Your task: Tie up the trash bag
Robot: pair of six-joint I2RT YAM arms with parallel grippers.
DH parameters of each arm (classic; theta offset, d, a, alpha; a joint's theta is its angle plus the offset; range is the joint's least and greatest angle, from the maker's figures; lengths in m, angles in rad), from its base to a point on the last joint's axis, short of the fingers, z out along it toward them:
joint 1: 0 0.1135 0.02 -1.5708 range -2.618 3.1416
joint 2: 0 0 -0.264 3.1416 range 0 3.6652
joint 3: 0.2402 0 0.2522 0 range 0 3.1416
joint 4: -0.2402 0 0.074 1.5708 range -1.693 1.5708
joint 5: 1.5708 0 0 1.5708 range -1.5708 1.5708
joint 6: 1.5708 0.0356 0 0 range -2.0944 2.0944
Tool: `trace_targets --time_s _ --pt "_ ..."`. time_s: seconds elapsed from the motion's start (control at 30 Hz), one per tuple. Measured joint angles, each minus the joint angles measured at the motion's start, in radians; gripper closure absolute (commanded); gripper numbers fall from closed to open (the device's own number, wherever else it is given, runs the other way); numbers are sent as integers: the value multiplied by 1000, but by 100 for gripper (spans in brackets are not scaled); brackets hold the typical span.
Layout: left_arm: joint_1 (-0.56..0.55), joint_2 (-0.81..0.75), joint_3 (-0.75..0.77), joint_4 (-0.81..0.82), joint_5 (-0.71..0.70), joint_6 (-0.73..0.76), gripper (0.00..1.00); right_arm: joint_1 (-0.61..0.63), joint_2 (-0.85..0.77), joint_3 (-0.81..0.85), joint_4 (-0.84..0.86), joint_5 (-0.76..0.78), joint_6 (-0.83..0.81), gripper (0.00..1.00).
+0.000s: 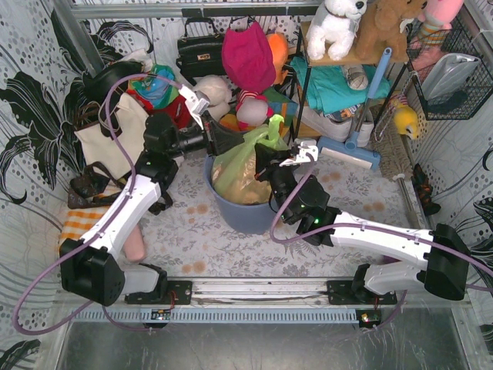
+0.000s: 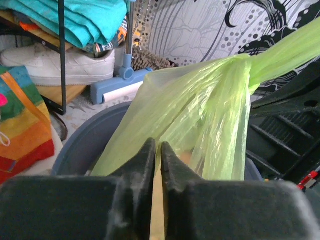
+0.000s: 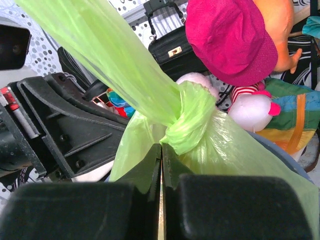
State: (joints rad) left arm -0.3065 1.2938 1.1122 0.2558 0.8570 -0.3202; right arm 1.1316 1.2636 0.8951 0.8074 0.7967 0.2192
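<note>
1 bag, knot tied, in bin. My right claw: together under knot. My left claw: nearly together; grip, cannot tell.

the walls around me are hung with white sheeting printed in black flowers and dots. my counter wears a pale patterned cloth with brownish stains. a black-framed shelf rack stands back right; a wire basket hangs on the right wall.
</note>
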Motion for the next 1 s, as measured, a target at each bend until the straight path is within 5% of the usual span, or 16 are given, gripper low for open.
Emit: trace_targets --time_s 0.53,0.57,0.73,1.0 --pt "0 -228 -63 -64 -31 -9 100 0 47 14 21 59 -22 100" --pt "0 -242 -72 -74 -31 -9 97 0 52 15 27 62 -23 100" --pt "0 -253 -96 -107 -76 -2 45 0 68 24 42 64 -26 100" --pt "0 -124 -74 -110 -143 36 32 0 69 39 38 56 -25 100"
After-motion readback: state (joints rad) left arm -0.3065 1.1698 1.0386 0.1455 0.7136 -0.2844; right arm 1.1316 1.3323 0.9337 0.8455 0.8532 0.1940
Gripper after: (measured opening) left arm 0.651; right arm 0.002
